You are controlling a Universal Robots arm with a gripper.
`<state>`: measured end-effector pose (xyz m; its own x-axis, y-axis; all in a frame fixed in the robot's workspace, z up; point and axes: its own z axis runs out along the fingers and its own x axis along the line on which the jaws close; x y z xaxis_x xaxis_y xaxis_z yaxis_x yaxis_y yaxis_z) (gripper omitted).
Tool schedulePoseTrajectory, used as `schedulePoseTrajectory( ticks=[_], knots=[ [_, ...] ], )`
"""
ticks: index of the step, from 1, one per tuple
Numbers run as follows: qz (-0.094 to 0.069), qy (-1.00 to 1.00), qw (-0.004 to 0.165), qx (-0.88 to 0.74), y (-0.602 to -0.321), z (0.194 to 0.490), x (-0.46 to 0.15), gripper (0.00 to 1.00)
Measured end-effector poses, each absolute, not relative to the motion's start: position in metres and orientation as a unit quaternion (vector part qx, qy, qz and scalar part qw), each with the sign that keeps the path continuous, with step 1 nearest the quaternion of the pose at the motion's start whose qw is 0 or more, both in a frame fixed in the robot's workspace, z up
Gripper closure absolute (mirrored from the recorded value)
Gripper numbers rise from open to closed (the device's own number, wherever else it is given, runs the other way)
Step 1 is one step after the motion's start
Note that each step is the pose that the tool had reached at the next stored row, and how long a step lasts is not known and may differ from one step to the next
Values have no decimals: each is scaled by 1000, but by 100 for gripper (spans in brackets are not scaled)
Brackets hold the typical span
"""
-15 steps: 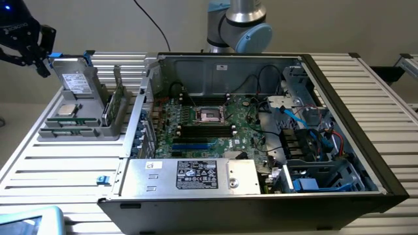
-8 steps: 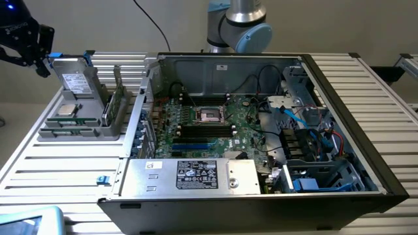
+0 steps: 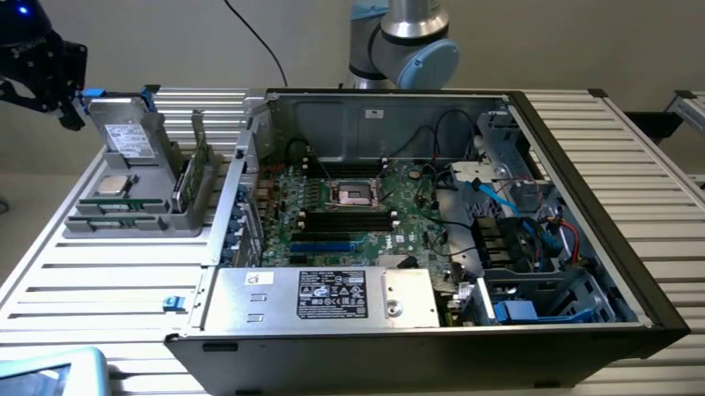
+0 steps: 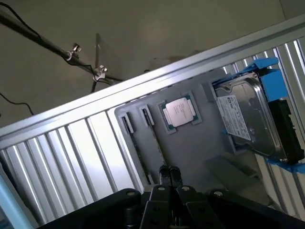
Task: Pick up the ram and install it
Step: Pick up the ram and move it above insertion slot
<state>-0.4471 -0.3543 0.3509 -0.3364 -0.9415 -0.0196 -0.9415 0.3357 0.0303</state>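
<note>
Gripper (image 4: pixel 168 171) empty, fingertips pinched together with nothing between them, hanging well clear of the grey parts tray (image 3: pixel 82 229) by the bench edge on the exterior view's left. Ram (image 4: pixel 153 136) sits on edge in a tray slot, second stick (image 4: pixel 133 138) just beside it, processor (image 4: pixel 179 113) and hard drive (image 4: pixel 243 117) on its other side. Likely risks: coming down pinched would hit the ram's top edge; thin board could slip or tilt in the grip; jaws could snag the neighbouring stick
</note>
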Motion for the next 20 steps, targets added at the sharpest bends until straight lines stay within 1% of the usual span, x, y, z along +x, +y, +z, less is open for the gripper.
schedulePoseTrajectory(
  ticks=[8, 20],
  knots=[
    [-16, -774, 4, 633, -354, 351, -447, 89],
    [-6, -706, 13, 708, -354, 351, -447, 89]
  ],
)
